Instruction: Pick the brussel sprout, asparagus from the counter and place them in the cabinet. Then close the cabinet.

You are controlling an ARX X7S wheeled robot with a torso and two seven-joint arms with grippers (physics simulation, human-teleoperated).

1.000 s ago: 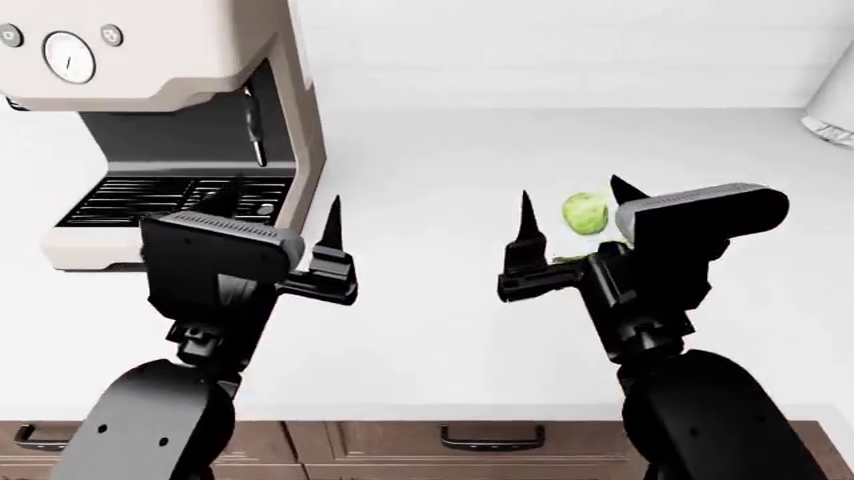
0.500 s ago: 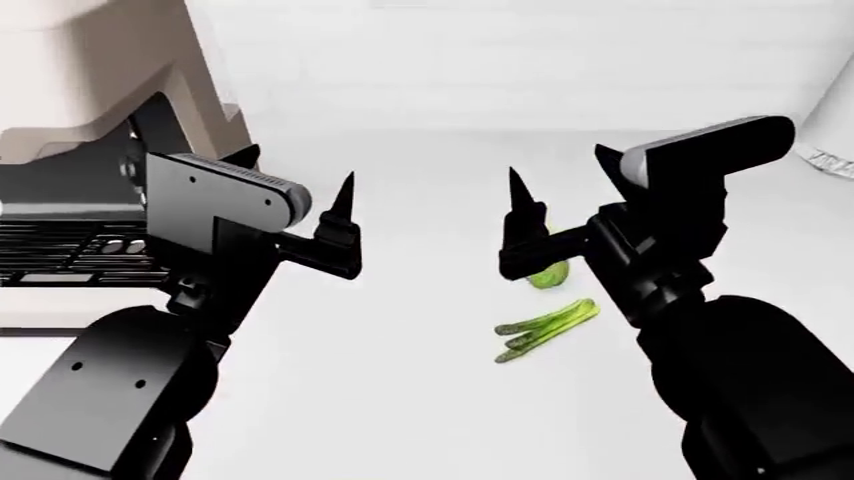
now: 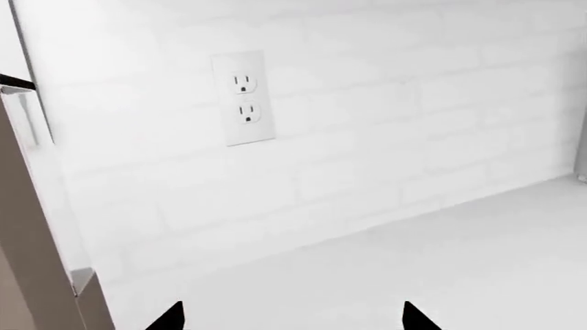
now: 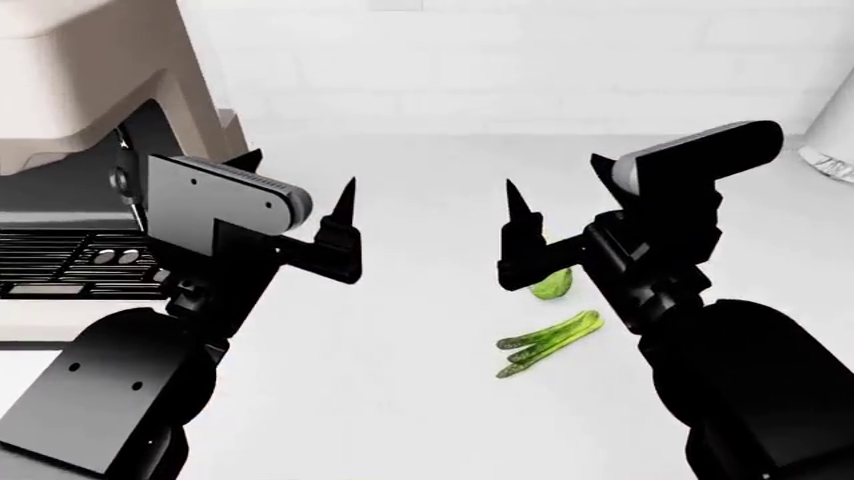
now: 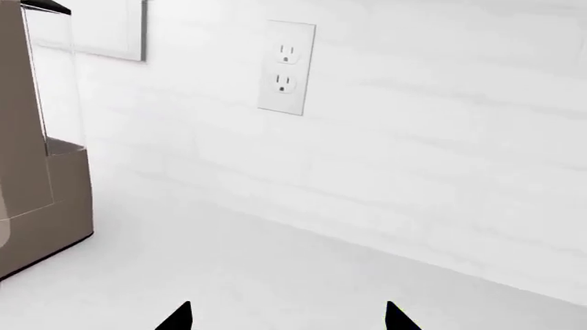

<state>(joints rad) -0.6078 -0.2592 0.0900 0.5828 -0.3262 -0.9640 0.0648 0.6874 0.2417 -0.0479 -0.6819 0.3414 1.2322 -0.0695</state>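
Note:
The brussel sprout [image 4: 553, 285] is a pale-green ball on the white counter [image 4: 400, 320], partly hidden behind my right gripper's near finger. The asparagus [image 4: 550, 342] lies just in front of it, a short bunch of green spears. My right gripper [image 4: 561, 190] hovers open above the sprout and holds nothing. Open and empty too, my left gripper [image 4: 296, 190] hangs to the left, well apart from both vegetables. Both wrist views face the back wall: left gripper [image 3: 293, 317], right gripper [image 5: 287, 317]. The cabinet is out of view.
A beige coffee machine [image 4: 80, 150] with a drip grille stands at the left, close to my left arm; it also shows in the right wrist view [image 5: 37, 137]. A wall outlet [image 3: 243, 98] sits on the white brick backsplash. A crinkled object [image 4: 834, 162] lies at the right edge.
The head view has moved forward over the counter, so the coffee machine slid left and the sprout and asparagus now sit lower in view. Both grippers stay open.

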